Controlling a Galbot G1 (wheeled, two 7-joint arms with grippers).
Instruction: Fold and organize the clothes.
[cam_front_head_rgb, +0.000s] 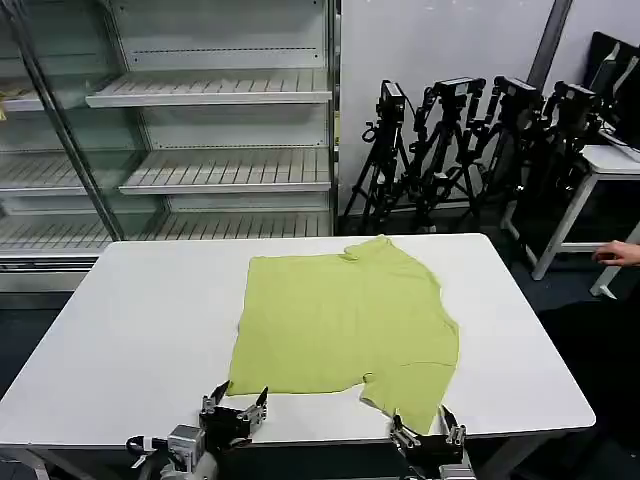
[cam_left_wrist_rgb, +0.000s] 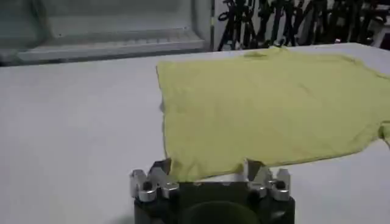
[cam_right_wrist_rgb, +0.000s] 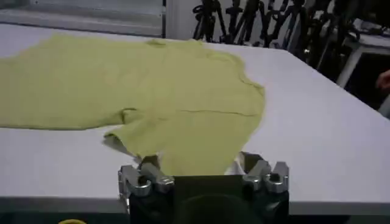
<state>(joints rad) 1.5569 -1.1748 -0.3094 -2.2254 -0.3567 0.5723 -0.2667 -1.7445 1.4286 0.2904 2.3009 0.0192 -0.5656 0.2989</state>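
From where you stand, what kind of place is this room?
Probably a robotics lab or recording studio: empty display shelves behind a white table, a row of cameras on tripods, and a T-shirt laid out for folding.

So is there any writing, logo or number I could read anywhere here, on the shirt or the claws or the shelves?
None can be read.
T-shirt: plain lime fabric faces up, no print showing.
Left claw and right claw: open at the near table edge, no markings legible.
Shelves and tripods: no label or sign to make out.
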